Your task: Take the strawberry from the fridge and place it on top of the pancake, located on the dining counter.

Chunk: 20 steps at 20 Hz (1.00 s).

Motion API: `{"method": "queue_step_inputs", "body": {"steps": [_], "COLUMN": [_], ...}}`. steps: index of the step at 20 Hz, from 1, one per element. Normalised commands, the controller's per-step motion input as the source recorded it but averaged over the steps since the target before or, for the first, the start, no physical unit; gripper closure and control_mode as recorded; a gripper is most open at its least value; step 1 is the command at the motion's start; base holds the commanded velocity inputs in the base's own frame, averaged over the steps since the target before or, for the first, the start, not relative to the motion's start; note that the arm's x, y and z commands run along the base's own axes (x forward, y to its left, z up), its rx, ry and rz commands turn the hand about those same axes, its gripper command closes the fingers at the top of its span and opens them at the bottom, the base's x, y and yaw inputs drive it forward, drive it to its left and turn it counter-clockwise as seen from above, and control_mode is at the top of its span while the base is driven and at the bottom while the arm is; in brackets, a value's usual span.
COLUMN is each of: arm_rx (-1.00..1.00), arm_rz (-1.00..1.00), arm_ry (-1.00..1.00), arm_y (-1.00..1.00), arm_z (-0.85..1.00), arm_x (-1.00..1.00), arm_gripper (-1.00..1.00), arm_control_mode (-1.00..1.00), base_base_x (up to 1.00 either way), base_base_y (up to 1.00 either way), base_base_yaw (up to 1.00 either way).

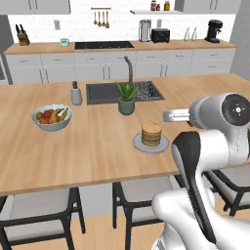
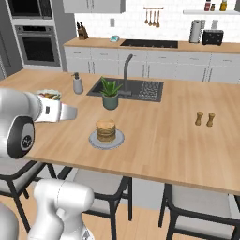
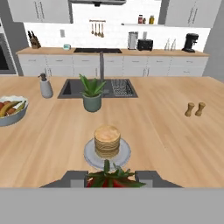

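Claw (image 3: 112, 178): closed on the strawberry (image 3: 113, 179), whose red flesh and green leaves are seen between the dark fingers (image 3: 151, 177) in the hand view.
Strawberry position: held in the air just short of the pancake (image 3: 107, 141), near the counter edge.
Pancake: stacked on a grey plate (image 3: 123, 156) on the counter (image 3: 175, 140).
Plant (image 3: 92, 94): set behind the pancake, before the sink (image 3: 70, 89).
Fruit bowl (image 1: 51, 117): placed well to the left.

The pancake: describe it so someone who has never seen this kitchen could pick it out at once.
On the dining counter, in front of the sink and potted plant, sits the pancake. It is a short tan stack on a small grey plate. The fruit bowl to its left holds mixed fruit; the stack is plain brown discs.
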Motion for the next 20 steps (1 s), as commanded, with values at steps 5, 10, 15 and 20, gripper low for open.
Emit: {"method": "queue_step_inputs", "body": {"steps": [5,10,15,20], "arm_rx": [0.05,0.0,0.03,0.0], "arm_rz": [0.09,0.07,0.07,0.02], "arm_ry": [0.3,0.29,0.05,0.21], "arm_y": [-0.25,-0.05,0.0,0.0], "arm_z": [-0.23,-0.7,-0.5,-0.54], "arm_x": [0.94,0.96,0.85,0.86], "arm_gripper": [1.0,1.0,1.0,1.0], "arm_control_mode": [-1.0,-1.0,-1.0,-1.0], "base_base_x": [0.0,0.0,0.0,0.0], "base_base_y": [0.0,0.0,0.0,0.0], "base_base_yaw": [0.0,0.0,0.0,0.0]}}
